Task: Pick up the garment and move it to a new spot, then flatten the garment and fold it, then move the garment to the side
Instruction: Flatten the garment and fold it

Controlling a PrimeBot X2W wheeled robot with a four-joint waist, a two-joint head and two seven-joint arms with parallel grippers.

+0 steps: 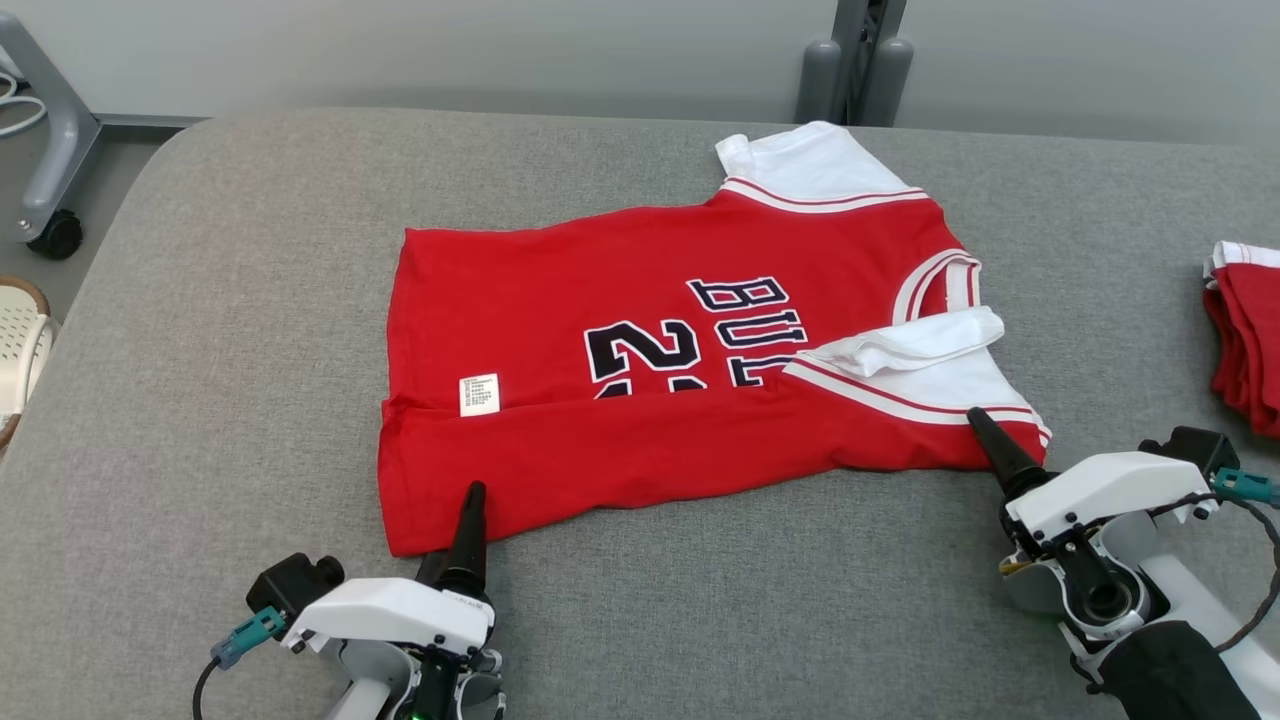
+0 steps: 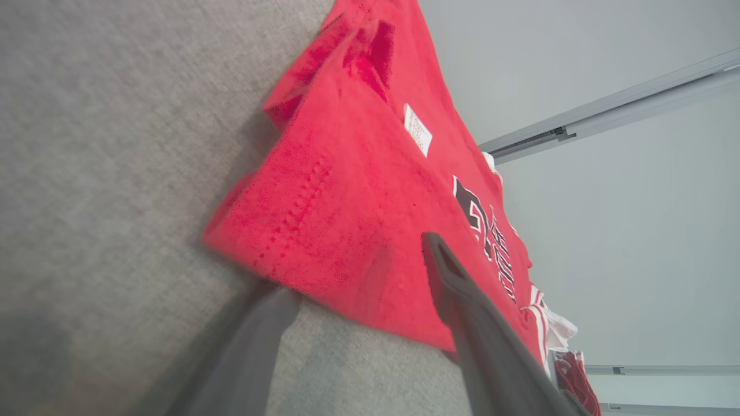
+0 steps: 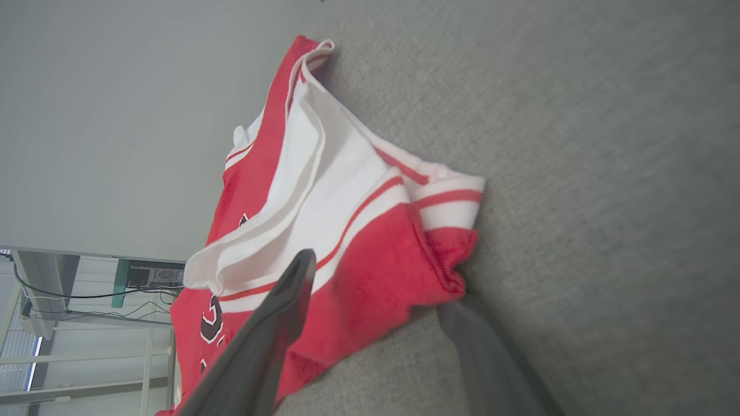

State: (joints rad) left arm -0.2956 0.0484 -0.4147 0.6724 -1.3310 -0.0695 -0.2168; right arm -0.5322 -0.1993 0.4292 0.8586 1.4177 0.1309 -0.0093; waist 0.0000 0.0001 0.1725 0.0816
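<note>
shirt (image 1: 660, 400): half-folded, table (image 1: 200, 350) centre toward 1 o'clock | left gripper (image 2: 352, 268) at its 7, right gripper (image 3: 378, 283) at its 4; both wide open, holding nothing | risk: pinching one layer only; fold skews

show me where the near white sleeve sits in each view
head view: sleeve right of centre, at the near edge of the jersey
left wrist view: sleeve small, lower right
right wrist view: sleeve at centre
shared landmark: the black number print beside it
</note>
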